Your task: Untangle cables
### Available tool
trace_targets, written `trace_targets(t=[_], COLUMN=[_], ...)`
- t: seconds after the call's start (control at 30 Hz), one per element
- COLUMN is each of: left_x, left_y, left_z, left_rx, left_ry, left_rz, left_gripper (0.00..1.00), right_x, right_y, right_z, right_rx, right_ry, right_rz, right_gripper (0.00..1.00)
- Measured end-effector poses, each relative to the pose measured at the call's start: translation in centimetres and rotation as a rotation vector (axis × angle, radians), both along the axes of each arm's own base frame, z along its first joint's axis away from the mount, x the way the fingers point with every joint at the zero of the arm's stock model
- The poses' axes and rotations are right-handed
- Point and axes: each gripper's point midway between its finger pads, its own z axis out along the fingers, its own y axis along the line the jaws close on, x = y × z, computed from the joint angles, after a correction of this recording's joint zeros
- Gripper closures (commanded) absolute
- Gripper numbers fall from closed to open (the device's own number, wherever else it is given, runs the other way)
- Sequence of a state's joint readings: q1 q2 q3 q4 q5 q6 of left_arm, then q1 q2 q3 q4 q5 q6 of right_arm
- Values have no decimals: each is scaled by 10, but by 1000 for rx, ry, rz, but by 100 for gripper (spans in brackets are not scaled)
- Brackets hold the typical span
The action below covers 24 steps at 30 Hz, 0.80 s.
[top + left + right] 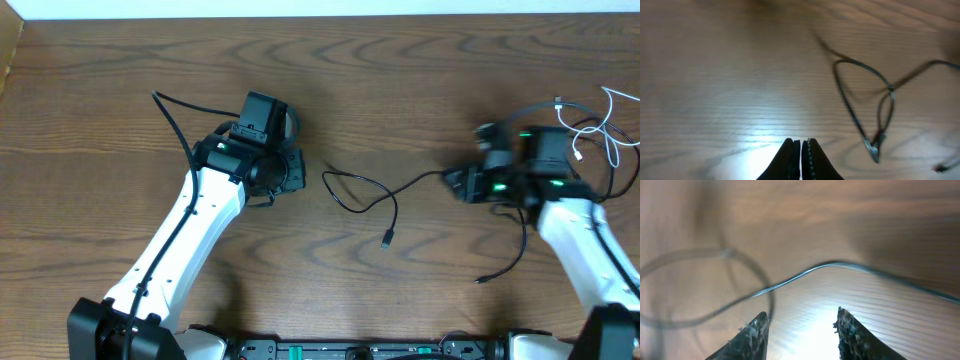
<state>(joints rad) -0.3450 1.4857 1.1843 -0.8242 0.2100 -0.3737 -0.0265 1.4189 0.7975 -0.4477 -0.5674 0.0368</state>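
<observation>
Wood-grain table [400,60], bare apart from arms and leads. We take the black cable [812,270] as our landmark. It lies mid-table in a loose loop that crosses itself once, plug end [387,240] free.

Left gripper [800,143] sits just left of the loop, fingers pressed together, nothing between them. Right gripper [801,312] sits over the cable's middle stretch, fingers spread. The cable runs just past the tips, not pinched.

White cable [598,128] lies well right of the black cable, behind the right arm, bunched. The black cable's other end curls below and to the right.

Judgement: the step in hand is laying out the black cable. Next move calls for opening its crossing, pulling at one end while the other is pinned.
</observation>
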Motion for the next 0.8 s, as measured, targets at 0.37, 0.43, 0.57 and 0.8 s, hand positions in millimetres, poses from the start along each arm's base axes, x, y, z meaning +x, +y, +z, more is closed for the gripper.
trace_targets(t=[0.37,0.43,0.57,0.8], left_x=[-12,-11,-10,-10], left_y=[62,65,67,68], left_z=[-9,-9,-9,-9], left_rx=[246,253,261,259], left_ry=[52,49,42,42], left_rz=[391,416,434,447], left_gripper=[78,75,73,73], right_x=[-37,-42,-54,-60], right_y=[133,151,171,186], right_z=[-19,-14,-12,-21], right_rx=[-29,-22,-26,-143], right_ry=[-150,-202,-233,-285], right_rz=[554,616,682,716], right_gripper=[29,28,28,91])
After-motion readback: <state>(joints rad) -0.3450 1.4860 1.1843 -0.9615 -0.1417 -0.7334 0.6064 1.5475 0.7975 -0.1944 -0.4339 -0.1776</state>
